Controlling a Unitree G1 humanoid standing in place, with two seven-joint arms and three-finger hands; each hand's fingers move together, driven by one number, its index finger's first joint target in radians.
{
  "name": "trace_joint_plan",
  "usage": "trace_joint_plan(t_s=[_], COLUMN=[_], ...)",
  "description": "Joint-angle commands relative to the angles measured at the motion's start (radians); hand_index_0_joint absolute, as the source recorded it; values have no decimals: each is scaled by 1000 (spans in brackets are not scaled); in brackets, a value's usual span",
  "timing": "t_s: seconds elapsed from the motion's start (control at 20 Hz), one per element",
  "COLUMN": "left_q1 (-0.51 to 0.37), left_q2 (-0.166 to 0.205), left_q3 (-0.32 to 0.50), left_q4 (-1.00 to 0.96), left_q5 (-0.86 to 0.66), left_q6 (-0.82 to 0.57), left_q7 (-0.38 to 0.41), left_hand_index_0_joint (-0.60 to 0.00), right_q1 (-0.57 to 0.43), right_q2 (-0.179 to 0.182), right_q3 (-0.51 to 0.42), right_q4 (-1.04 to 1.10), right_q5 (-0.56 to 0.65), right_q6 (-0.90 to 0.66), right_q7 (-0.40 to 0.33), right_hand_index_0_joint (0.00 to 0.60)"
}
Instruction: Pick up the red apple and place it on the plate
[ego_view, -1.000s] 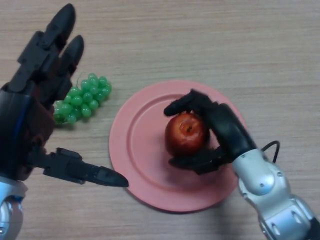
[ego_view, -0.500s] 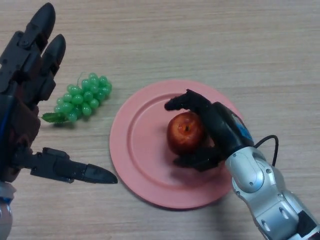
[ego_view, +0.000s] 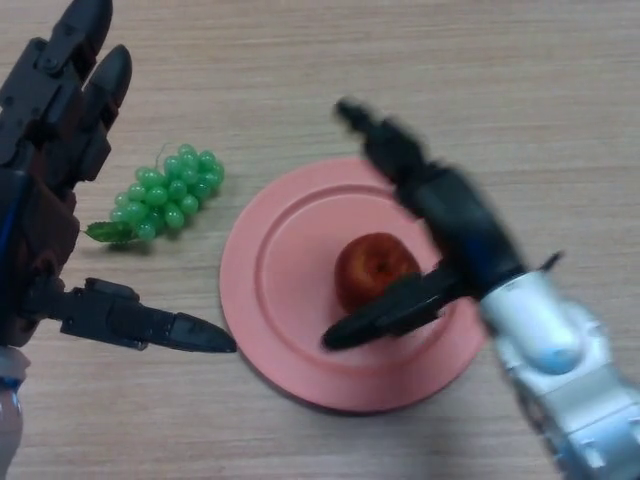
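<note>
left hand (ego_view: 45, 200): fingers straight, thumb out | right hand (ego_view: 450, 225): fingers spread straight

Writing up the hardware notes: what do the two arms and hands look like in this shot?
Both hands are black with thick, blocky fingers tapering to rounded tips. The left hand shows a dark reddish-brown palm panel and a thin blue stripe along its outer edge, with a bit of silver wrist at the bottom corner. The right hand sits on a glossy silver-white, rounded forearm shell.

Black hands: left hand (ego_view: 45, 200), right hand (ego_view: 455, 225); silver forearm casing (ego_view: 560, 370).
</note>
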Motion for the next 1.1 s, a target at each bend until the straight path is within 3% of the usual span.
trace_joint_plan(t_s=[0.05, 0.15, 0.35, 0.45, 0.65, 1.1], left_q1=[-21, -23, -30, -27, -22, -38], left_q2=[23, 25, 31, 28, 30, 28], left_q3=[22, 29, 24, 18, 34, 7], left_q4=[-35, -25, -3, 1, -7, -6], left_q5=[24, 8, 11, 15, -39, 6], left_q6=[-115, -115, -127, -128, -105, -111], left_q7=[20, 21, 17, 13, -6, 32], left_hand_index_0_joint=[0, 0, 0, 0, 0, 0], right_q1=[-1, 57, 155, 216, 285, 336], right_q2=[-4, -12, -30, -35, -44, -44], right_q3=[-160, -239, -298, -313, -356, -370], right_q4=[-129, -208, -363, -430, -510, -539], right_q5=[64, 116, 288, 317, 347, 282], right_q6=[-88, -94, -118, -173, -170, -153], right_q7=[25, 62, -22, -34, -28, 83], right_hand_index_0_joint=[0, 0, 0, 0, 0, 0])
